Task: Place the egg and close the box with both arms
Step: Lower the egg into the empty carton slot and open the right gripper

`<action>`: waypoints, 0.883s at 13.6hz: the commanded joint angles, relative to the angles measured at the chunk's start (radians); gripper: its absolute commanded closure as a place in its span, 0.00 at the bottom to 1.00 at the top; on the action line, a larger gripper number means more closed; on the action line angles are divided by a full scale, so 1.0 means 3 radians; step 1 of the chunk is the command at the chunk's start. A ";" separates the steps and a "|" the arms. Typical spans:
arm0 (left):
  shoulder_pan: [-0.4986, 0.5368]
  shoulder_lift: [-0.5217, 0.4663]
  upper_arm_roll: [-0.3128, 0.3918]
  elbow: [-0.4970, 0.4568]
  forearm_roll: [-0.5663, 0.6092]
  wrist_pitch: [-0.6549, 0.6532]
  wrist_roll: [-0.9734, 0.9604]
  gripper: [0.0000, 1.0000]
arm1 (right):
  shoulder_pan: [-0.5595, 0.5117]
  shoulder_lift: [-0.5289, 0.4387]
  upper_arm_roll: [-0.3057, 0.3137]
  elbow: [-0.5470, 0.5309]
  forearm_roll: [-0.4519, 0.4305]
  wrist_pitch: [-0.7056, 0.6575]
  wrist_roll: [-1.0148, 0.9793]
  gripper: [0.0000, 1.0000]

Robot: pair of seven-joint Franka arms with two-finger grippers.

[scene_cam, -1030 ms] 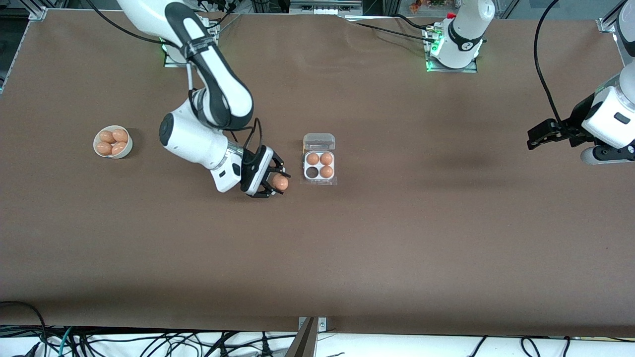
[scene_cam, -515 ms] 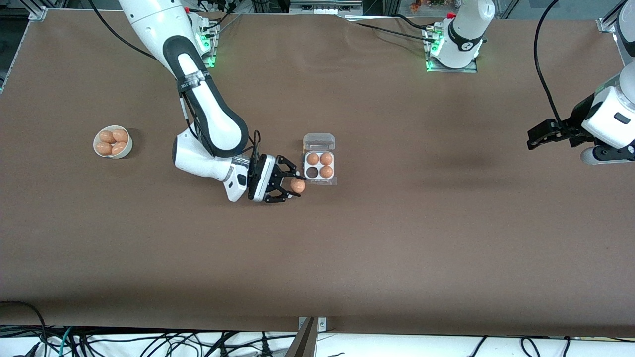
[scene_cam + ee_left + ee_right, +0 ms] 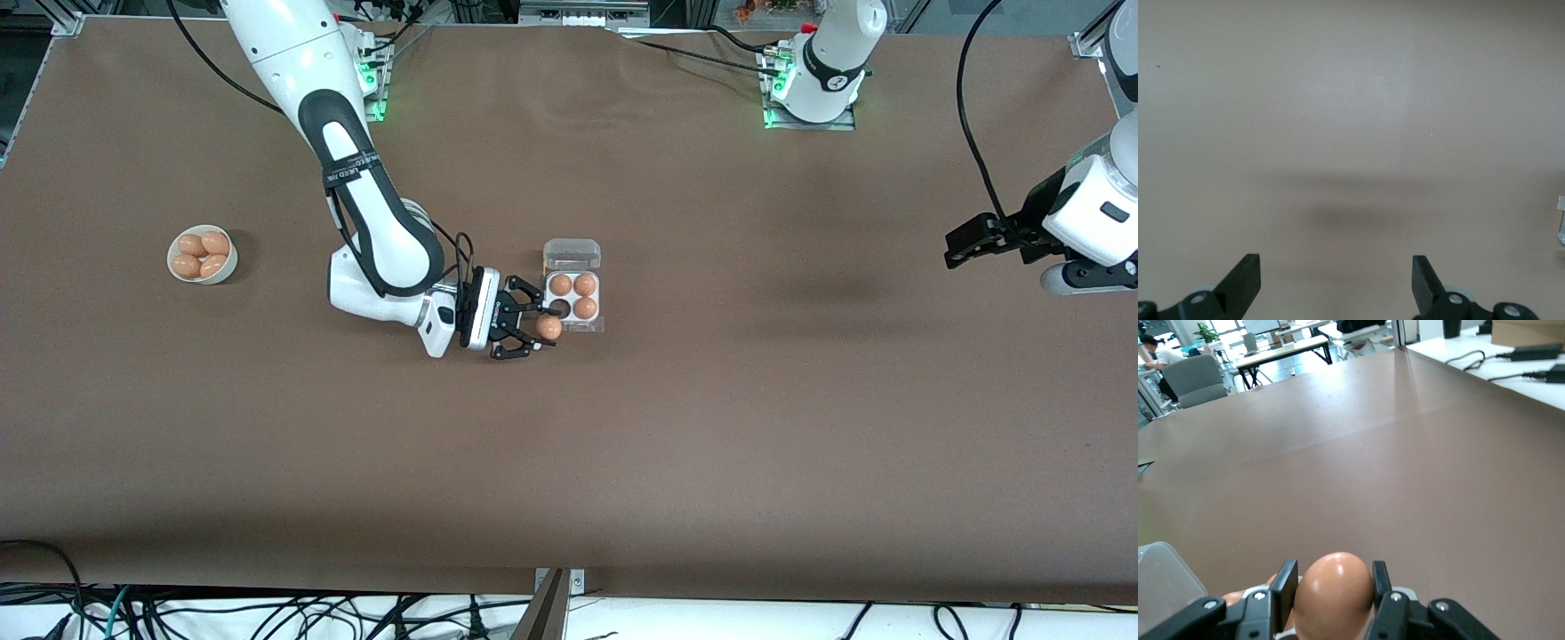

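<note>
We saw the right gripper (image 3: 539, 330) clamped tight on the egg (image 3: 548, 327), hanging at the box's (image 3: 573, 322) seven o'clock corner, by its one dark vacant cell. Three eggs sat in the box, lid thrown back. The left gripper (image 3: 958, 247) waited, fingers spread wide and holding nothing.

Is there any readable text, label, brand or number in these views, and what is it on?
None can be read.
Right arm: white lettering on its black band, too small to read.
Left arm: a small round mark on its black band, not legible.
Box, egg and bowl: no print shows.
</note>
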 commanded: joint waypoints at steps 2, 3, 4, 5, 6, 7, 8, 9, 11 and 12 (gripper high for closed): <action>0.0017 0.0029 -0.0017 0.0055 0.0026 -0.0043 0.0003 0.00 | 0.0019 0.0014 -0.0001 -0.0035 0.0203 -0.0098 -0.0356 0.76; 0.0017 0.0029 -0.0017 0.0055 0.0031 -0.0043 -0.0002 0.00 | 0.0029 0.0019 -0.0001 -0.0040 0.0203 -0.0169 -0.0402 0.76; 0.0017 0.0034 -0.0017 0.0055 0.0026 -0.0043 -0.0002 0.00 | 0.0029 0.0039 -0.0001 -0.0050 0.0203 -0.0180 -0.0428 0.77; 0.0017 0.0029 -0.0017 0.0055 0.0026 -0.0043 -0.0002 0.00 | 0.0044 0.0040 -0.0001 -0.0065 0.0203 -0.0180 -0.0439 0.77; 0.0017 0.0034 -0.0017 0.0055 0.0026 -0.0043 0.0003 0.00 | 0.0070 0.0034 -0.0001 -0.0091 0.0203 -0.0180 -0.0484 0.78; 0.0017 0.0034 -0.0017 0.0055 0.0031 -0.0043 0.0003 0.00 | 0.0070 0.0055 -0.0001 -0.0091 0.0203 -0.0185 -0.0556 0.79; 0.0017 0.0034 -0.0017 0.0055 0.0026 -0.0043 0.0003 0.00 | 0.0075 0.0080 -0.0001 -0.0091 0.0203 -0.0185 -0.0571 0.80; 0.0017 0.0034 -0.0017 0.0055 0.0026 -0.0043 -0.0002 0.00 | 0.0095 0.0091 -0.0001 -0.0101 0.0203 -0.0185 -0.0577 0.80; 0.0017 0.0034 -0.0017 0.0055 0.0031 -0.0043 -0.0002 0.00 | 0.0101 0.0126 0.0004 -0.0137 0.0208 -0.0195 -0.0643 0.80; 0.0017 0.0034 -0.0017 0.0055 0.0031 -0.0043 0.0003 0.00 | 0.0101 0.0137 0.0004 -0.0137 0.0213 -0.0215 -0.0668 0.80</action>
